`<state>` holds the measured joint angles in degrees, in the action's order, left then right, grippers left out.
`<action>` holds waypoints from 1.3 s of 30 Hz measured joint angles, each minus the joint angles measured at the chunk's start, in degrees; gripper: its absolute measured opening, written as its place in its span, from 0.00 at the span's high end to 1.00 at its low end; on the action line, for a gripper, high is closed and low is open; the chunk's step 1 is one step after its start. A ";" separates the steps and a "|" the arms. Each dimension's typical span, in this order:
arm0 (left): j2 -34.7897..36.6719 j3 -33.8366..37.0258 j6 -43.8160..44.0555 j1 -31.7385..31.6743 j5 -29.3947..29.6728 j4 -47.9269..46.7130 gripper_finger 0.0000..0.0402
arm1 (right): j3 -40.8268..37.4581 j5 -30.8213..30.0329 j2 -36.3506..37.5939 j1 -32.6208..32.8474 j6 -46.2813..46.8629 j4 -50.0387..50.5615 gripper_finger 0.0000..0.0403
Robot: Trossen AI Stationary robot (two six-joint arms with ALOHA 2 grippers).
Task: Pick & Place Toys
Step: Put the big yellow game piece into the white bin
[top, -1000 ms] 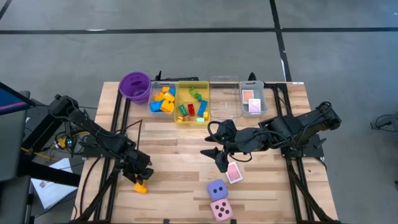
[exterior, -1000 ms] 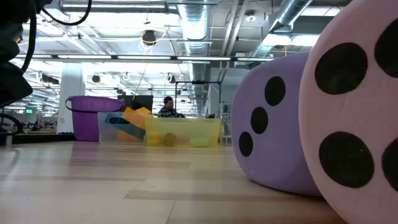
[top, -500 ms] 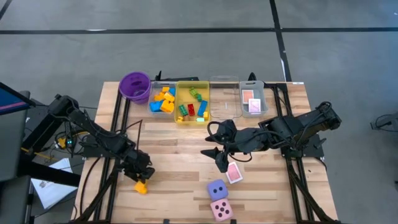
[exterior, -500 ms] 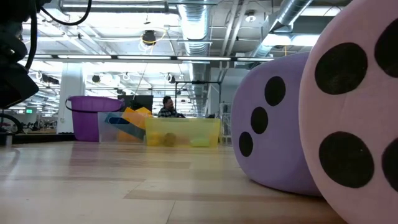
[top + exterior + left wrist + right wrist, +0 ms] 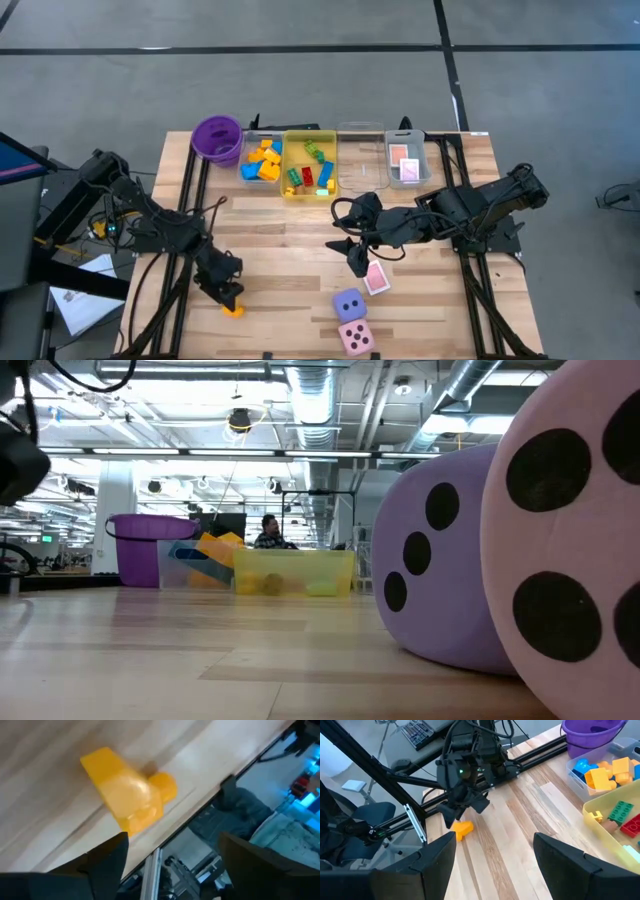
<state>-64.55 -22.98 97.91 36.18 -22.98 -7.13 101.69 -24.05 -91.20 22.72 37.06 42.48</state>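
Observation:
A yellow brick [image 5: 127, 795] lies on its side on the wooden table [image 5: 280, 240], close to the near left edge. It also shows in the high view as the brick [image 5: 232, 308]. My left gripper [image 5: 227, 294] hovers just over it, open, with its fingers [image 5: 107, 860] short of the brick and not touching it. My right gripper [image 5: 352, 262] hangs open and empty above the table's middle, over a pink-backed card [image 5: 376, 278]. A purple die [image 5: 348, 305] and a pink die [image 5: 355, 337] rest on the table near the front edge.
Along the far edge stand a purple cup [image 5: 217, 138], a clear tray of bricks [image 5: 260, 160], a yellow tray of bricks [image 5: 308, 165], an empty clear tray [image 5: 361, 165] and a clear tray with cards [image 5: 408, 165]. The table's edge [image 5: 200, 805] runs right behind the brick.
My left gripper has swung a little toward the table's near edge and rolled about its own axis. The yellow brick now lies slightly nearer the near edge than a second ago.

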 joint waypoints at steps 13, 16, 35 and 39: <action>0.00 -9.26 -1.30 2.68 7.55 -4.85 0.25 | 0.00 -2.67 0.00 -0.18 0.42 -0.02 0.36; 0.00 -14.28 -4.29 3.45 9.44 -12.95 0.25 | 0.00 -3.15 0.00 -0.56 0.44 -0.09 0.36; -16.49 -34.45 1.03 14.91 27.66 -34.05 0.25 | 0.00 -0.75 0.00 -4.36 -7.99 -2.23 0.36; -19.60 -34.45 1.06 13.99 27.78 -31.69 0.25 | 0.00 1.93 0.00 -3.90 -11.39 -2.22 0.36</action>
<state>-84.16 -57.43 98.97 50.17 4.80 -38.82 101.69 -22.12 -91.20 18.81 25.67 40.25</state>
